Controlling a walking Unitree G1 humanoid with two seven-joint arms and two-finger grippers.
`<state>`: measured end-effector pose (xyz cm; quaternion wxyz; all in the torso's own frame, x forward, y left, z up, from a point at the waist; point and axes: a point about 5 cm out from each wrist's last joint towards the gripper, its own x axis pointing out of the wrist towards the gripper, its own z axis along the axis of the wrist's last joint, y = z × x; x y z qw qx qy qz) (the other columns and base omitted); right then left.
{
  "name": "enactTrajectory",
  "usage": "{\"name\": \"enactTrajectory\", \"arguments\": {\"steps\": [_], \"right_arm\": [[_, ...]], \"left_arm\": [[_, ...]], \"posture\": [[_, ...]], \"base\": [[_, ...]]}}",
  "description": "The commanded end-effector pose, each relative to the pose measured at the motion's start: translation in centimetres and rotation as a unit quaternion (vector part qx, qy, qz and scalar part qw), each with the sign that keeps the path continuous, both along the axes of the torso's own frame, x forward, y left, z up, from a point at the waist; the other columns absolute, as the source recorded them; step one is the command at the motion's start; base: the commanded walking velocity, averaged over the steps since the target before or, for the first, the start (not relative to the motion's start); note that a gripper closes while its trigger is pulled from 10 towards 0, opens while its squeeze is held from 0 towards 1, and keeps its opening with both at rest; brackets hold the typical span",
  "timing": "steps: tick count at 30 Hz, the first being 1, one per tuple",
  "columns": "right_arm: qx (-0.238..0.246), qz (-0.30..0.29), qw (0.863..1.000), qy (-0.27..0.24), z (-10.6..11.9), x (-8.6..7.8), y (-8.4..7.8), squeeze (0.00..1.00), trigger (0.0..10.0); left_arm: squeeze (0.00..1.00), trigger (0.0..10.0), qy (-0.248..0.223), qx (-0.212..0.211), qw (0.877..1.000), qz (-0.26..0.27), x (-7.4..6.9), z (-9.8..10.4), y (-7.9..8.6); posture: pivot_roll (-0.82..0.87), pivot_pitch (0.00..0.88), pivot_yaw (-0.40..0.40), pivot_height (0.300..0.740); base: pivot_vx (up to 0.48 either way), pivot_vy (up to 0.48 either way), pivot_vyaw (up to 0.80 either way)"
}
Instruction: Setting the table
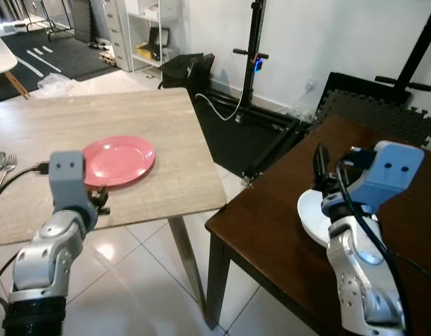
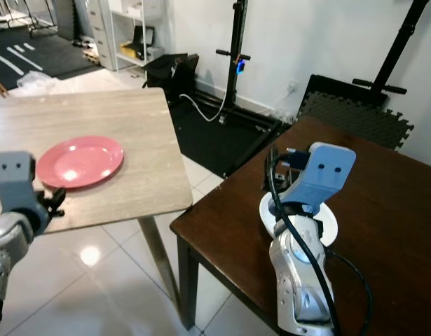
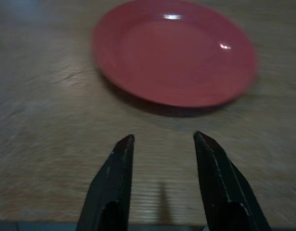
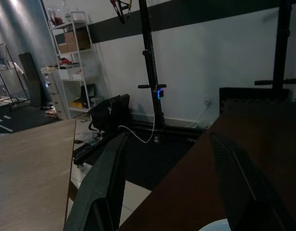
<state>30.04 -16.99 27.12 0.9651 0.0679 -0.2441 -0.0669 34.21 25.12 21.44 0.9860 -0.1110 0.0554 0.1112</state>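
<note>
Fingers of the left end effector [image 3: 162, 144] stand parted and empty, low over the light wooden table [image 1: 166, 126], just short of the pink plate [image 1: 118, 160]. Right end effector [image 4: 169, 159], likewise spread and empty, is raised above a white plate [image 2: 326, 222] on the dark table [image 2: 383, 182].

The two eye views look forward and down from the head and share the light desk [image 1: 131, 119] with the pink plate [image 1: 118, 160] and the dark desk [image 2: 383, 182]. The left wrist view looks low and close along its pincer [image 3: 163, 139] at the same plate. The right wrist view looks level over the dark desk toward the wall [image 4: 196, 53].
</note>
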Motion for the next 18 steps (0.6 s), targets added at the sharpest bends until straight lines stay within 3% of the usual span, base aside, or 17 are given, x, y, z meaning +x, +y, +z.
{"name": "enactTrajectory", "arguments": {"steps": [1,5,7,10,11,13,18], "right_arm": [[-0.003,0.002,1.000,0.002,-0.1,-0.1,0.1,0.00,10.0],[-0.047,0.037,0.998,-0.028,1.0,-0.2,1.1,0.00,10.0],[-0.071,0.062,0.995,-0.037,1.5,-0.1,1.9,0.00,10.0],[-0.075,0.071,0.994,-0.038,1.6,-0.1,2.2,0.00,10.0],[-0.086,0.087,0.991,-0.046,1.9,0.0,2.6,0.00,10.0],[-0.089,0.097,0.990,-0.052,2.1,0.0,2.8,0.00,10.0],[-0.091,0.109,0.988,-0.059,2.7,0.2,3.3,0.00,10.0]], "left_arm": [[0.00,10.0,-0.007,-0.026,0.999,0.022,0.2,-0.2,0.9],[0.00,10.0,-0.018,-0.081,0.996,0.022,2.3,0.3,1.2],[0.00,10.0,-0.022,-0.066,0.998,-0.006,3.3,0.9,0.4],[0.00,10.0,-0.024,-0.056,0.998,-0.019,3.6,1.1,0.1],[0.00,10.0,-0.039,-0.098,0.993,-0.044,4.1,1.3,-0.7],[0.00,10.0,-0.046,-0.143,0.988,-0.025,4.4,0.8,-0.4],[0.00,10.0,-0.053,-0.194,0.980,0.016,4.8,-0.1,0.3]], "posture": [[0.12,0.100,0.019,0.740],[0.12,0.130,0.009,0.740],[0.11,0.138,0.013,0.740],[0.11,0.138,0.013,0.740],[0.10,0.149,0.011,0.740],[0.10,0.161,0.007,0.740],[0.08,0.192,-0.005,0.740]], "base": [[0.000,0.000,0.00],[0.000,0.000,0.00],[0.000,0.000,0.00],[0.000,0.000,0.00],[0.000,0.000,0.00],[0.000,0.000,0.00],[0.000,0.000,0.00]]}}
